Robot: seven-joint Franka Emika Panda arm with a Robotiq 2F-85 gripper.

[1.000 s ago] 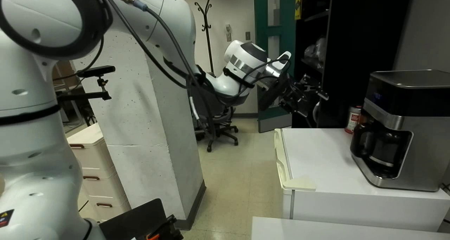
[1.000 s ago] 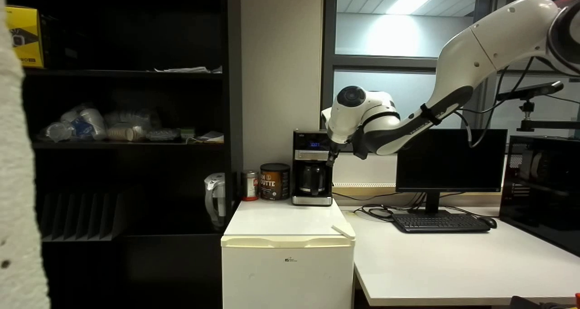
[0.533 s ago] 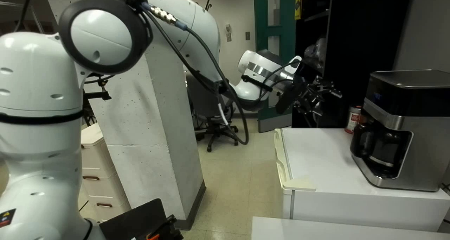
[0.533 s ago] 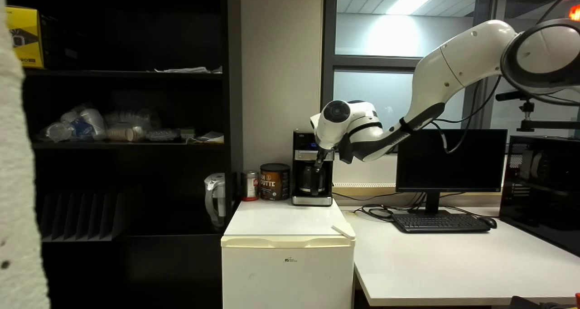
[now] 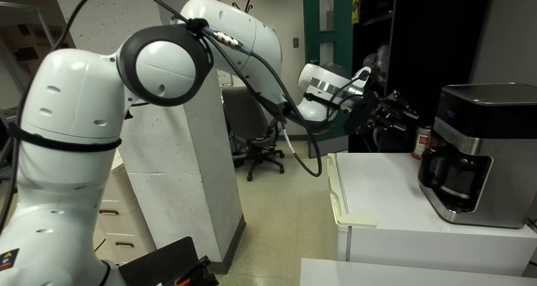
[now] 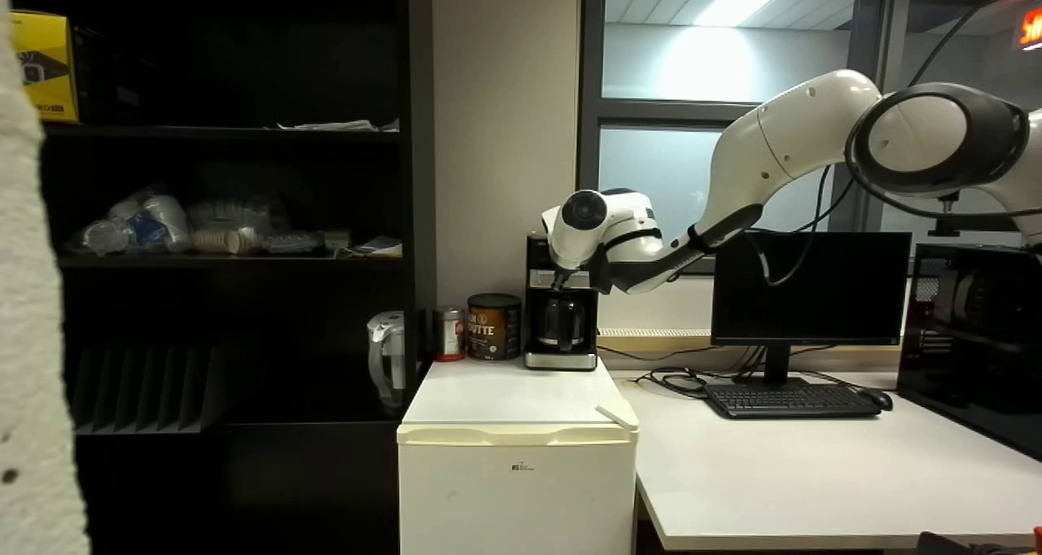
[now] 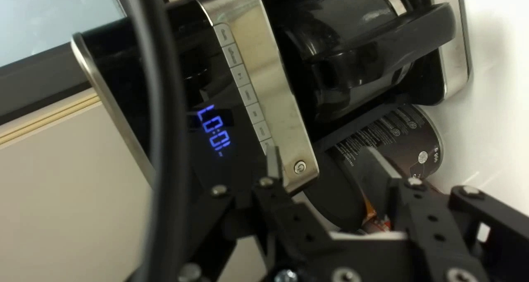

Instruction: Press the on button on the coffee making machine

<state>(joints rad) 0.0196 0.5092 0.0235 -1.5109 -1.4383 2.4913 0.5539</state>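
Note:
The coffee making machine [image 5: 507, 172] stands upright on the white fridge; it also shows in an exterior view [image 6: 562, 360], partly behind my wrist. In the wrist view its silver front band [image 7: 268, 63] runs diagonally beside a row of grey buttons and a blue lit display [image 7: 214, 130]. The round power button [image 7: 300, 167] sits near the band's lower end. My gripper [image 7: 320, 154] is open and empty, one finger overlapping the band left of the power button in view. In an exterior view my gripper [image 5: 409, 121] is apart from the machine's front, at about band height. The glass carafe [image 5: 461, 177] is in the recess.
A brown can [image 6: 494, 327] and a smaller white-and-red can [image 6: 448, 333] stand beside the machine. The fridge top [image 5: 381, 189] lies below my gripper. A black shelf [image 6: 236, 425] stands at one side, a desk with monitor [image 6: 810, 286] at the other.
My arm and gripper have moved towards the coffee machine, rightwards and slightly down in an exterior view, leftwards across the machine's front in an exterior view. The machine has not moved.

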